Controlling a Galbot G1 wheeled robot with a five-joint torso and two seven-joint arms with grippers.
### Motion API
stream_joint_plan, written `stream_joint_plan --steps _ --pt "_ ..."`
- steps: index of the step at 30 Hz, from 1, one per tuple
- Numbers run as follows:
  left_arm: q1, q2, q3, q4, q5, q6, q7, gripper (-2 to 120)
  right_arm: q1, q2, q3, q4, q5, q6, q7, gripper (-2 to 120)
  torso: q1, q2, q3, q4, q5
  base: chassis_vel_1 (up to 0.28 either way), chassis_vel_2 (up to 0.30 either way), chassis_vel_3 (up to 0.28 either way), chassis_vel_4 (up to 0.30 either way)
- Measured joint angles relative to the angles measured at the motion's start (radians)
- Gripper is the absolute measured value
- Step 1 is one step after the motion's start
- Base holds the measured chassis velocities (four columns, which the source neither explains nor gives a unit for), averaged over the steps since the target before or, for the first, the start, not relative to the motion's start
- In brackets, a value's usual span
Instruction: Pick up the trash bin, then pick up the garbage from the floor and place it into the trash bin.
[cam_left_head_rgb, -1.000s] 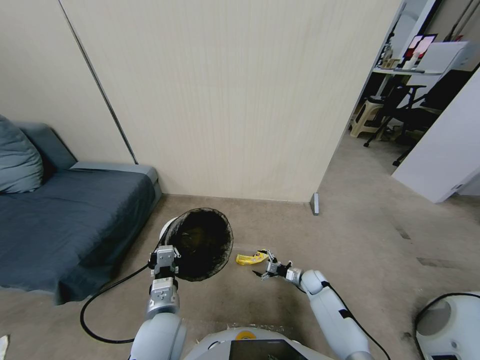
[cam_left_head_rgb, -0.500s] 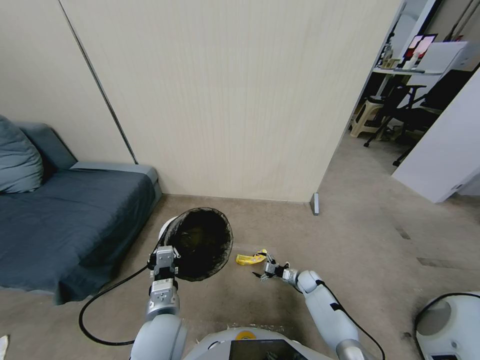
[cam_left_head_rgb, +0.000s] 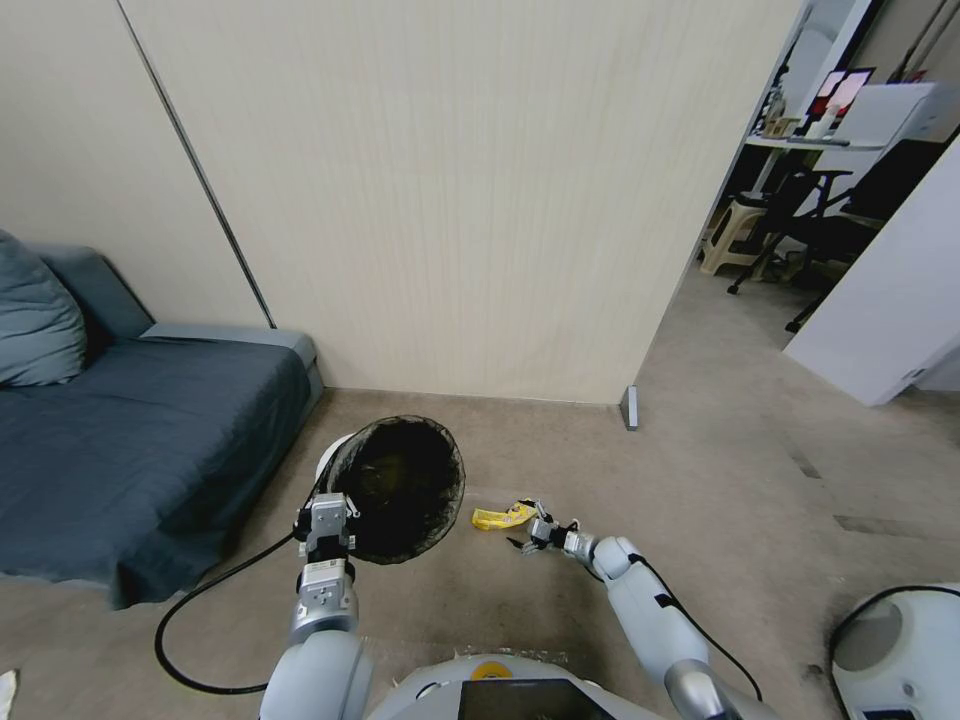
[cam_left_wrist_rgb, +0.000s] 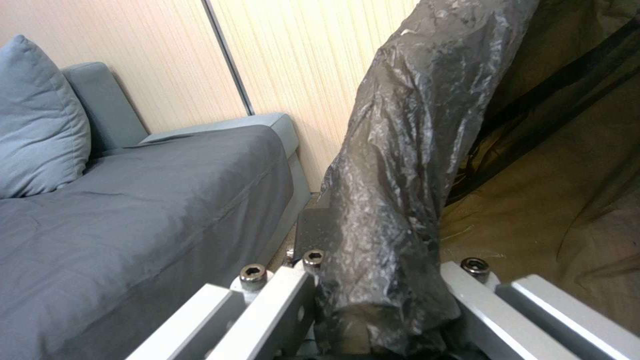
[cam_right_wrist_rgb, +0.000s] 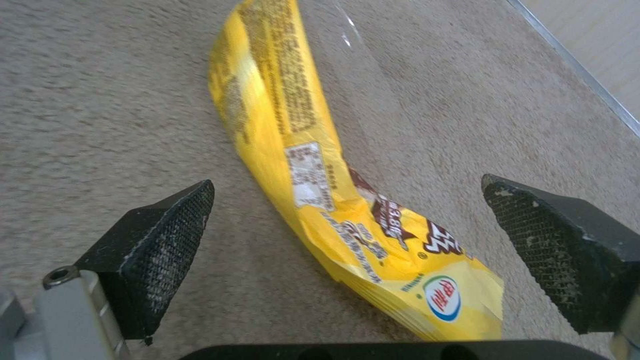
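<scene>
- Left gripper clamped on the near rim of the trash bin, at about 7 o'clock of the bin mouth; the left wrist view shows the black bag folded over the rim, pinched between the jaws.
- Bin mouth tilted toward the head camera; white body visible at its far left edge.
- Garbage: yellow snack wrapper lying flat on the floor, at 3 o'clock of the bin, just beside it, not touching.
- Right gripper low over the floor at 5 o'clock of the wrapper, jaws spread wide.
- Right wrist view: wrapper lies between the two black pads, neither touching it.
- Grey sofa at 9 o'clock of the bin.
</scene>
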Motion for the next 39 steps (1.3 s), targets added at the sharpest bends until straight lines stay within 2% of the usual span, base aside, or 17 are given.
stream_joint_plan --steps 17,19,20,23,24,27,29,32,33,35,37,39 --pt "0.011 -0.005 0.005 0.014 0.014 -0.008 -0.004 1 0.14 0.03 -0.013 -0.178 0.017 -0.001 0.05 98 0.0 0.0 0.0 0.0001 0.0 0.0 0.0 0.0 0.0" --pt "0.016 -0.007 0.009 0.016 0.017 -0.012 -0.007 1 0.155 0.037 -0.012 -0.209 0.027 -0.003 0.062 91 0.0 0.0 0.0 0.0001 0.0 0.0 0.0 0.0 0.0" --pt "0.016 -0.007 0.009 0.016 0.017 -0.012 -0.007 1 0.155 0.037 -0.012 -0.209 0.027 -0.003 0.062 91 0.0 0.0 0.0 0.0001 0.0 0.0 0.0 0.0 0.0" --pt "0.019 -0.008 0.008 0.015 0.018 -0.013 -0.008 1 0.161 0.04 -0.01 -0.225 0.03 -0.005 0.066 76 0.0 0.0 0.0 0.0001 -0.0001 0.0 0.0 0.0 0.0" --pt "0.019 -0.008 0.008 0.015 0.018 -0.013 -0.008 1 0.161 0.04 -0.01 -0.225 0.03 -0.005 0.066 76 0.0 0.0 0.0 0.0001 -0.0001 0.0 0.0 0.0 0.0" --pt "0.019 -0.008 0.008 0.013 0.018 -0.013 -0.008 1 0.16 0.041 -0.01 -0.228 0.031 -0.007 0.066 61 0.0 0.0 0.0 0.0 -0.0001 0.0 0.0 0.0 0.0" --pt "0.019 -0.008 0.009 0.013 0.018 -0.013 -0.008 1 0.16 0.041 -0.01 -0.228 0.031 -0.008 0.066 57 0.0 0.0 0.0 0.0 -0.0001 0.0 0.0 0.0 0.0" --pt "0.019 -0.008 0.01 0.013 0.019 -0.014 -0.008 1 0.16 0.043 -0.01 -0.234 0.031 -0.01 0.066 43 0.0 0.0 0.0 0.0001 0.0 0.0 0.0 0.0 0.0" --pt "0.019 -0.008 0.01 0.013 0.019 -0.014 -0.008 1 0.16 0.043 -0.01 -0.234 0.031 -0.01 0.066 43 0.0 0.0 0.0 0.0001 0.0 0.0 0.0 0.0 0.0" --pt "0.019 -0.008 0.008 0.012 0.019 -0.013 -0.008 1 0.162 0.044 -0.01 -0.243 0.031 -0.01 0.066 32 0.0 0.0 0.0 0.0 0.0 0.0 0.0 0.0 0.0" --pt "0.019 -0.008 0.008 0.012 0.019 -0.013 -0.008 1 0.163 0.045 -0.01 -0.245 0.031 -0.01 0.066 29 0.0 0.0 0.0 0.0 0.0 0.0 0.0 0.0 0.0" --pt "0.02 -0.008 0.008 0.011 0.019 -0.013 -0.008 1 0.163 0.046 -0.01 -0.248 0.032 -0.01 0.066 19 0.0 0.0 0.0 0.0 0.0 0.0 0.0 0.0 0.0"
